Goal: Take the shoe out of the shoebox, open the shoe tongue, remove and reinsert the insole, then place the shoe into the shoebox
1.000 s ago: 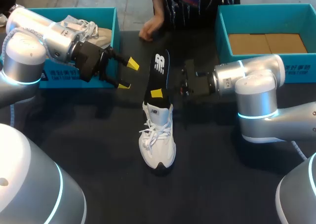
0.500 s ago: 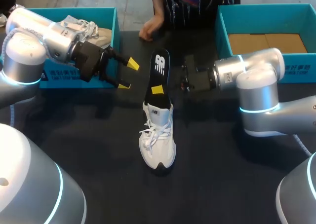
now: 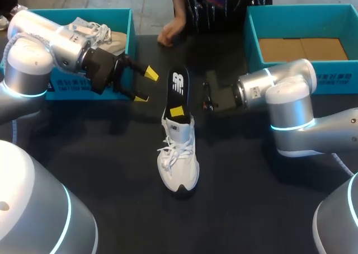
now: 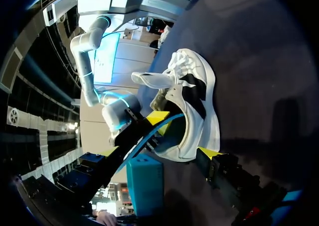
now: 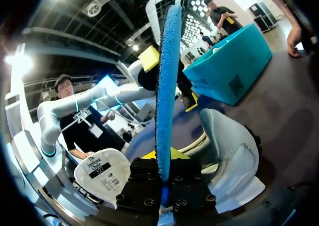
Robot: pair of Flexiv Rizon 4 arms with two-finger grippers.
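So, table [image 3: 100, 153]: black; a person's hand [image 3: 170, 33] rests at its far edge.
Left shoebox [image 3: 67, 89]: teal, holds another shoe [image 3: 106, 37].
Right shoebox [image 3: 335, 75]: teal, cardboard floor.
Shoe [image 3: 179, 159]: white, mid-table, between the boxes.
Insole [image 3: 179, 83]: upright, lower end at the shoe's opening.
Right gripper [image 3: 179, 111]: clamped on the insole.
Left gripper [image 3: 144, 85]: fingers spread, empty, just beside the insole.

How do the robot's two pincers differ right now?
The left pincer is open and empty; the right pincer is shut on the black insole. The left pincer hangs beside the teal box; the right pincer is over the white shoe's heel. Both have yellow tips.
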